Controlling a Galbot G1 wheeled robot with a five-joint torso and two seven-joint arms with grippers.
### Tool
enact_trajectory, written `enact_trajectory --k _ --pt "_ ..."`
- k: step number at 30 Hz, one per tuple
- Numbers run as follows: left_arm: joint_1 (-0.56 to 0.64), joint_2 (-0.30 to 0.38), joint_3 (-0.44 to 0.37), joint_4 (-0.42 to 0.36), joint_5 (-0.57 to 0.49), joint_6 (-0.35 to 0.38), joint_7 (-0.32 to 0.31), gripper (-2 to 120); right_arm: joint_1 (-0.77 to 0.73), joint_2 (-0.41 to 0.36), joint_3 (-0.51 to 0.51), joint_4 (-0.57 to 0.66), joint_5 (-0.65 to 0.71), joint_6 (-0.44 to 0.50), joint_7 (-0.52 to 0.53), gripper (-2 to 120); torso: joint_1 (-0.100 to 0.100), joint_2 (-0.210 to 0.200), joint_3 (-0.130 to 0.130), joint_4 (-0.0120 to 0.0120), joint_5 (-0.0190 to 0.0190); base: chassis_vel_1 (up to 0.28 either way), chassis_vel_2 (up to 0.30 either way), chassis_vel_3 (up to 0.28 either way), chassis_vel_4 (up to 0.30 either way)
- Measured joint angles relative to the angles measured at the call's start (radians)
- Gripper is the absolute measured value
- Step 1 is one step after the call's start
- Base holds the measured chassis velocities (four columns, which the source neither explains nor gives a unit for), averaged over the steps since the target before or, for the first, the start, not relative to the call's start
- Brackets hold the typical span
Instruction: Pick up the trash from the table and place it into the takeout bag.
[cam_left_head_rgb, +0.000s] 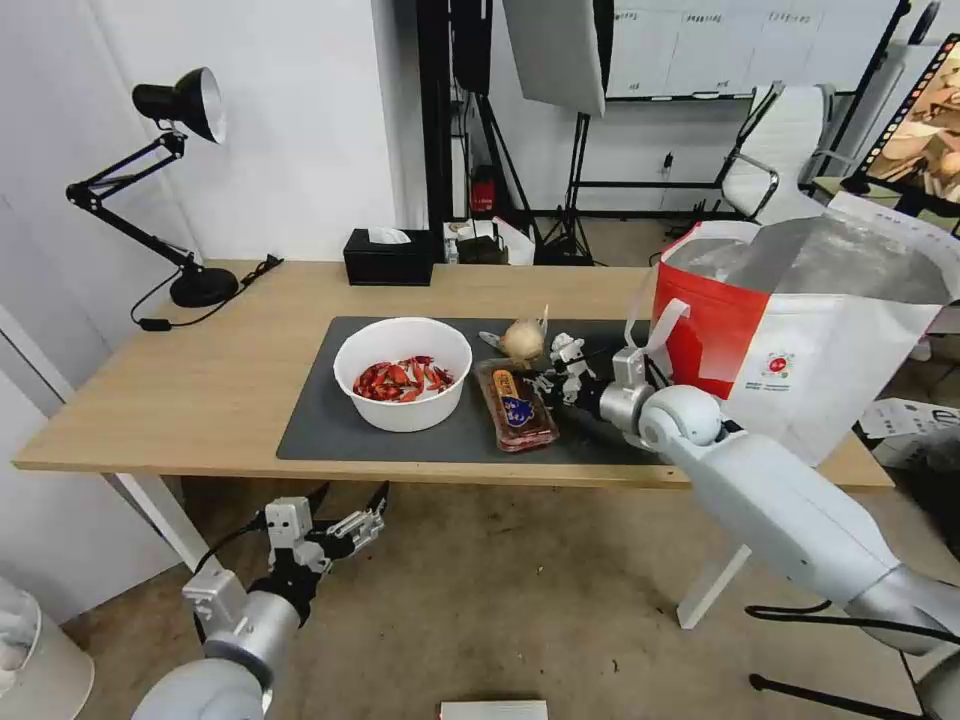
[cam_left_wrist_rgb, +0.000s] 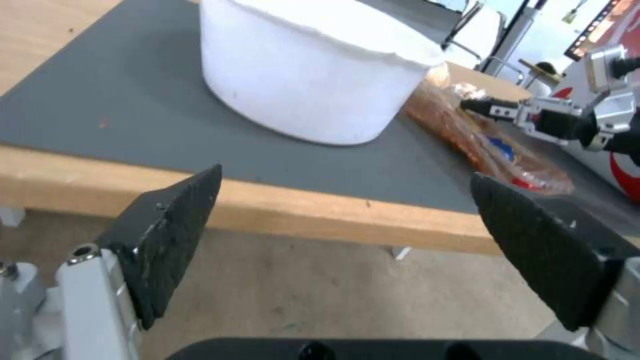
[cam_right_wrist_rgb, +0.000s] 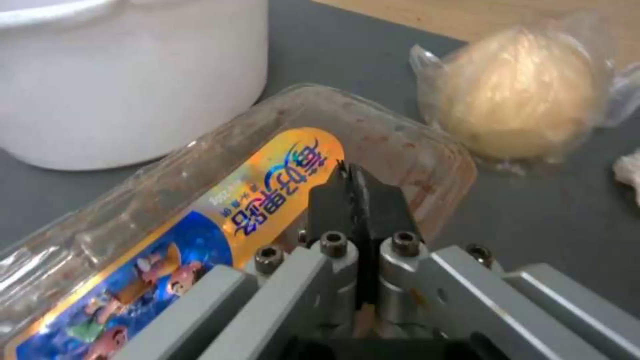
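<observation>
That clear plastic tray (cam_right_wrist_rgb: 220, 200) just beside the white bowl (cam_left_head_rgb: 402, 372) looks feather-light, flimsy and a bit greasy, so I'd pinch its rim, which is right where the right claw (cam_right_wrist_rgb: 357, 187) sits pressed shut, holding nothing, while the left claw (cam_left_wrist_rgb: 347, 240) hangs wide open in front of the worktop (cam_left_head_rgb: 200, 380).

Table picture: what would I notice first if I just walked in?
Probably the white bowl of red shell scraps on the left part of the dark mat, and the big red-and-white takeout bag at the table's right end. Next, the right gripper, shut, over the clear tray beside the bowl, with a tan ball just behind. The left gripper waits open in front of the table's edge.
</observation>
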Motion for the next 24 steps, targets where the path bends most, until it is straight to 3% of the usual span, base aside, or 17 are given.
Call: enact_trajectory --k 8,11,12,15,19,24 --pt "-0.063 0.083 0.042 0.017 -0.118 -0.027 -0.001 100 -0.001 -0.018 0.001 0.019 0.011 -0.003 -0.001 0 0.0 0.0 0.0 0.0003 0.0 0.0 0.0 0.0 0.0" --pt "-0.115 0.188 0.098 0.036 -0.251 -0.094 -0.023 100 -0.001 -0.023 0.001 0.02 0.013 -0.003 -0.003 0 0.0 0.0 0.0 0.0 0.0001 0.0 0.0 0.0 0.0" --pt "-0.115 0.188 0.098 0.036 -0.251 -0.094 -0.023 100 -0.001 -0.023 0.001 0.02 0.013 -0.003 -0.003 0 0.0 0.0 0.0 0.0 0.0001 0.0 0.0 0.0 0.0" --pt "-0.148 0.292 0.153 0.073 -0.325 -0.18 -0.038 100 -0.007 -0.02 0.002 0.028 0.031 0.001 -0.004 0 0.0 0.0 0.0 -0.0001 0.0 0.0 0.0 0.0 0.0" --pt "-0.156 0.369 0.198 0.103 -0.344 -0.249 -0.036 100 -0.01 -0.014 0.004 0.042 0.042 0.004 -0.004 0 0.0 0.0 0.0 0.0002 -0.0003 0.0 0.0 0.0 0.0" --pt "-0.169 0.401 0.231 0.115 -0.396 -0.265 -0.035 100 -0.012 -0.008 0.002 0.044 0.04 0.004 -0.003 0 0.0 0.0 0.0 0.0002 -0.0001 0.0 0.0 0.0 0.0"
